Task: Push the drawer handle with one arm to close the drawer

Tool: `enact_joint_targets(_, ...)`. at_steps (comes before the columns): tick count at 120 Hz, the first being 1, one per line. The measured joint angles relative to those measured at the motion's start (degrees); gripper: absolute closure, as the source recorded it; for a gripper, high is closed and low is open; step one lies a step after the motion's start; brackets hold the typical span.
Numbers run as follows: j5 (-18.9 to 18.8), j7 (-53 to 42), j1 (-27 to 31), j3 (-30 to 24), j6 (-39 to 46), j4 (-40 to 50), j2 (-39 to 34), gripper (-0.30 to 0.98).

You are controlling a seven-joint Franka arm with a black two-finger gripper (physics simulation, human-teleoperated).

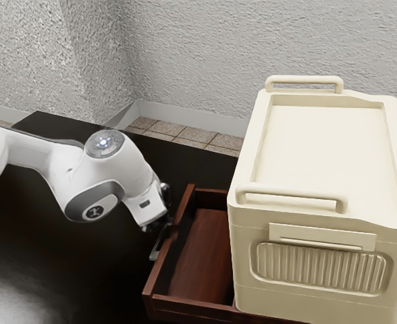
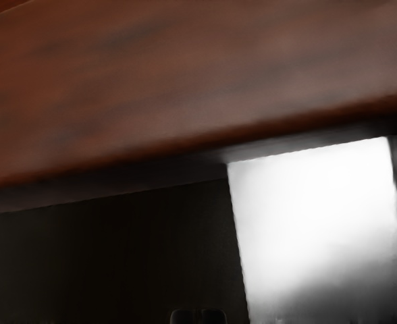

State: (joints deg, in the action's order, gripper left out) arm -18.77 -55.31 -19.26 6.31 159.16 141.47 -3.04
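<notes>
The gripper [image 1: 159,226], its fingertips partly hidden in the exterior view, is at the outer side of the drawer's front panel, by the metal handle [image 1: 156,250]. The reddish-brown drawer [image 1: 202,253] stands pulled out beside the beige box, its open interior showing bare wood. In the wrist view the drawer's front [image 2: 185,88] crosses the upper part, and the handle [image 2: 313,216] appears as a bright, pale plate. The gripper [image 2: 198,316] shows two dark fingertips side by side, shut with no thing visible between them. Whether they touch the handle I cannot tell.
A large beige box [image 1: 327,148] with rounded handles on top stands at the exterior view's right, rising above the drawer. The dark table [image 1: 70,270] extends under the arm. Behind are a tiled floor [image 1: 185,133] and rough grey walls.
</notes>
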Motion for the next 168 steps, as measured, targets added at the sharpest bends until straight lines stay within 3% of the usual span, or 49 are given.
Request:
enact_joint_targets(34,0.06,4.90,0.24,-0.06,-0.02,3.71,-3.84,0.79)
enact_joint_targets(90,-0.61,12.95,-2.76,-3.22,-0.12,3.76,-4.31,0.77)
enact_joint_targets(119,-3.04,17.39,-4.11,-4.83,-0.14,2.27,-2.12,0.78)
enact_joint_targets(168,-3.54,22.73,-2.98,-7.22,0.35,-6.34,5.44,0.79)
